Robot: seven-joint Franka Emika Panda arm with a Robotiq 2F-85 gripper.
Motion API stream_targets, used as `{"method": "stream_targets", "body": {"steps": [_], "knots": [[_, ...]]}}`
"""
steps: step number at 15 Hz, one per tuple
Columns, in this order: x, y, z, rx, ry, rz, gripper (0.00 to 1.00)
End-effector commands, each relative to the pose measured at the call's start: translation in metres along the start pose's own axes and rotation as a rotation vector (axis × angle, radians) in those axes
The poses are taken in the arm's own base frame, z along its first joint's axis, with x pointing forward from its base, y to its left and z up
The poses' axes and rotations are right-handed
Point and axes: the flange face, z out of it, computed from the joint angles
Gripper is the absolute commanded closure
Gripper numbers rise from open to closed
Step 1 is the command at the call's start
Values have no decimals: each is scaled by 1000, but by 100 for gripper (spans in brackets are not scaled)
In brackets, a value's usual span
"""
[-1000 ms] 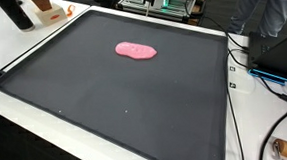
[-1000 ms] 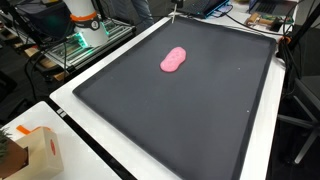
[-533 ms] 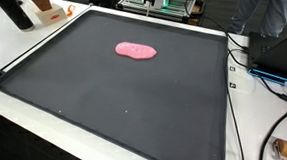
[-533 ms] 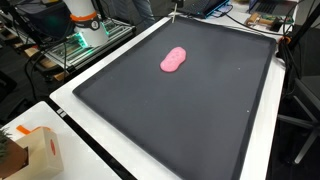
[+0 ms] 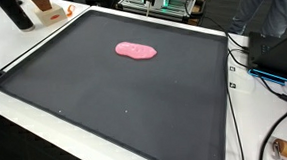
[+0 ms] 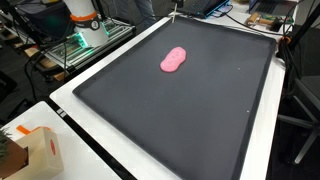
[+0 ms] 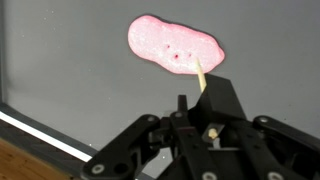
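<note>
Nothing has moved since a second ago: the gripper [image 7: 208,95] hangs with its jaws closed on a thin stick [image 7: 200,72], the stick's tip up in the air, clear of the undisturbed pink blob [image 7: 170,45].

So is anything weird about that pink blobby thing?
Yes. The flat pink blob on the black mat has a few small dark dots near its middle, like pokes. Nothing else stands out.
</note>
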Motion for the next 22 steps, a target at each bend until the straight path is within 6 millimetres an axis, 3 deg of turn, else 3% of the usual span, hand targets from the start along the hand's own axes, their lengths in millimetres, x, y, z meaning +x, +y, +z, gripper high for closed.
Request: {"method": "stream_targets", "body": {"steps": [1, 10, 16, 22], "knots": [[5, 17, 0, 41, -7, 45, 94], [2, 107, 8, 410, 42, 195, 94], [-19, 158, 40, 595, 62, 212, 94], [-42, 195, 81, 735, 72, 223, 94]]}}
